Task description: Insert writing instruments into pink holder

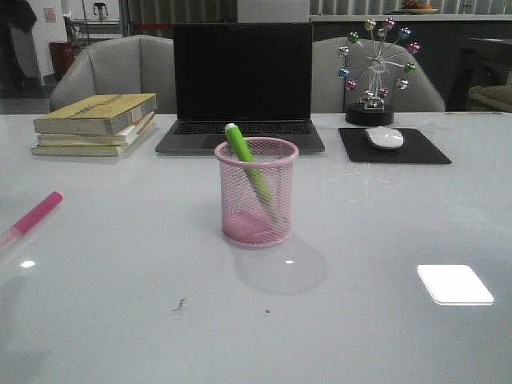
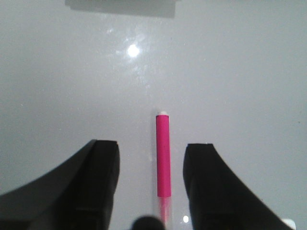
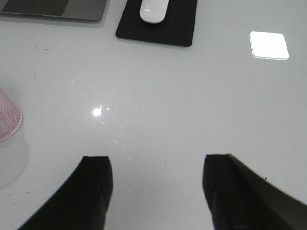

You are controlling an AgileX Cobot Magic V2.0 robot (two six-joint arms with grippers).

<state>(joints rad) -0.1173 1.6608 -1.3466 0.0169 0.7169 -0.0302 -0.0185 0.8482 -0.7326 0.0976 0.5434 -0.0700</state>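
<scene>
On the table (image 1: pixel 384 240), by the far edge, stands a laptop (image 1: pixel 242 84), with a stack of books (image 1: pixel 96 124) toward the far left corner and a black mouse pad (image 1: pixel 416 150) toward the far right, carrying a white mouse (image 1: pixel 385 138); a small wheel of coloured balls (image 1: pixel 378 68) stands behind the pad.

Near the middle of the table, just in front of the laptop, sits the pink cup (image 1: pixel 256 192). It is upright. The green marker (image 1: pixel 250 170) is already inside it, leaning, with its top end above the rim. So half of the job looks done.

The pink marker (image 1: pixel 32 216) is what is left. It lies flat near the left edge, well apart from the cup. The left gripper (image 2: pixel 151 184) is over it with jaws part open, one finger on each side of the barrel, neither touching it as far as the left wrist view shows. I judge that this arm is lined up to grasp, but the marker is not yet held. After that it needs a lift, a carry across to the cup and a drop beside the green one.

The right gripper (image 3: pixel 158 191) is also part open and holds nothing. It is over bare table, with the cup's base at the side of its view.
</scene>
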